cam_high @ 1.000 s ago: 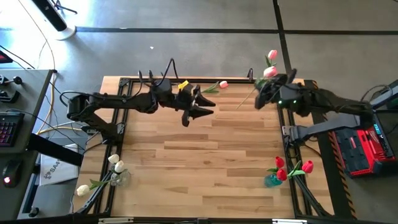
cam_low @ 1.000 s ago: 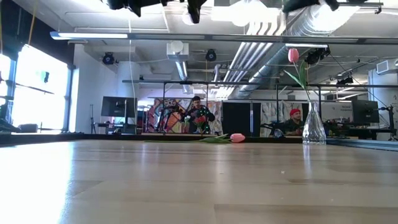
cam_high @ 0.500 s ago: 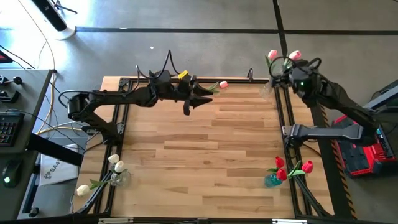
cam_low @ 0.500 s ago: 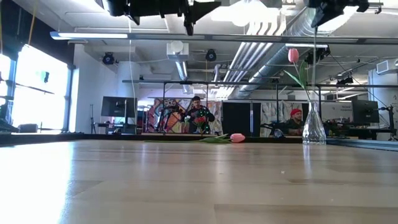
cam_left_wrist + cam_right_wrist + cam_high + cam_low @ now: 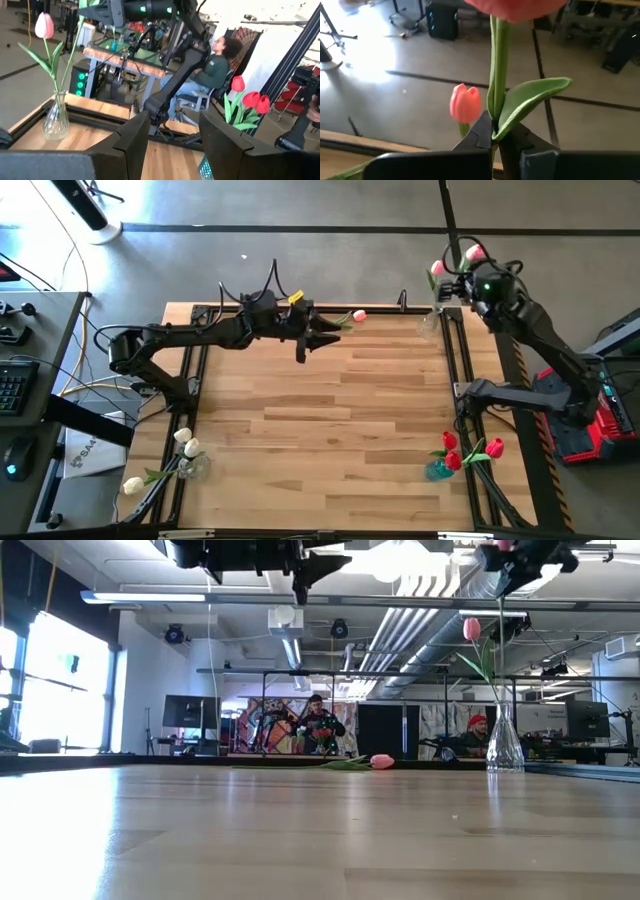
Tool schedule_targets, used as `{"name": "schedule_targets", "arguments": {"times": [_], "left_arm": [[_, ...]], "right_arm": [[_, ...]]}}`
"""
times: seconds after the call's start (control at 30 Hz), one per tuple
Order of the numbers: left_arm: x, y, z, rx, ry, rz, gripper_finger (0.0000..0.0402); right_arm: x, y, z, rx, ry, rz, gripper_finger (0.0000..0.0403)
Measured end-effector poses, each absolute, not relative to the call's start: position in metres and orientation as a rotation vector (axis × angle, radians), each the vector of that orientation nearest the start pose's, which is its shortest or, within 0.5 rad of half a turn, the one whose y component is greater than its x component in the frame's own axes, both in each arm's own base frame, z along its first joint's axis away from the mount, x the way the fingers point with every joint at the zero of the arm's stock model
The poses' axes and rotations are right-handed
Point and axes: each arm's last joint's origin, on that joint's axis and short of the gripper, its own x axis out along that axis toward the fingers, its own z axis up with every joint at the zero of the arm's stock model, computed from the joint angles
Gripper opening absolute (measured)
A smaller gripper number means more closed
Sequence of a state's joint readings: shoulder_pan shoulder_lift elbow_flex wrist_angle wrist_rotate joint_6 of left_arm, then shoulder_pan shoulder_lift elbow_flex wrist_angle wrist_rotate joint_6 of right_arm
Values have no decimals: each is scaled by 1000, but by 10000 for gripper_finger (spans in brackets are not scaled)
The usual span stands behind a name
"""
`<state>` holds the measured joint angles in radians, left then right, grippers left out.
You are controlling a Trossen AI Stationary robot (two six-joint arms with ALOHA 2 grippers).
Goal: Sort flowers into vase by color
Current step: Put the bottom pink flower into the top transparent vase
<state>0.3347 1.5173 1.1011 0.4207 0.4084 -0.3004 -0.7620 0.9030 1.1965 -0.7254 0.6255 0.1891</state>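
Observation:
My right gripper [image 5: 456,272] is above the table's far right corner, shut on a pink tulip whose head [image 5: 473,252] stands above the fingers. Just below stands a clear glass vase [image 5: 505,745] holding another pink tulip [image 5: 471,628]. The held tulip's thin stem [image 5: 500,650] hangs down toward that vase. A third pink tulip [image 5: 358,314] lies flat at the table's far edge. My left gripper [image 5: 306,342] hovers open near the far edge, close to that lying tulip, with nothing between its fingers [image 5: 132,145]. My right gripper pinches the held tulip's green stem [image 5: 495,117] between its two fingers, right where a leaf branches off, below the head. The fingers lie across the stem. The tulip stands upright and is lifted clear, head up, its lower stem hanging below the fingers.
A clear vase with white tulips [image 5: 185,452] stands at the near left corner. A bluish vase with red tulips [image 5: 455,455] stands at the near right corner. A black frame [image 5: 452,360] rims the wooden table. People sit at desks beyond the far edge [image 5: 318,725].
My right gripper has swung toward the far right corner with the pink tulip, whose stem slanted over the table before and now hangs upright over the clear vase. My left gripper has gone a little toward the far edge, staying open.

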Motion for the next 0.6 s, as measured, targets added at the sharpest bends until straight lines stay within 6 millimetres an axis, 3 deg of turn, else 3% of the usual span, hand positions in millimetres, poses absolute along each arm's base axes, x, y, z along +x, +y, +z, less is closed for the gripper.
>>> {"name": "schedule_targets", "arguments": {"times": [0.17,0.33,0.43,0.6], "left_arm": [[331,108,318,-294,57,-54,163],[327,118,310,-313,127,-11,163],[323,126,306,-320,171,18,163],[318,137,300,-303,219,54,163]], "right_arm": [[108,-136,391,190,419,-1452,0],[112,-136,388,210,418,-1490,9],[111,-135,385,256,420,-1492,35],[107,-136,383,291,431,-1509,112]]}}
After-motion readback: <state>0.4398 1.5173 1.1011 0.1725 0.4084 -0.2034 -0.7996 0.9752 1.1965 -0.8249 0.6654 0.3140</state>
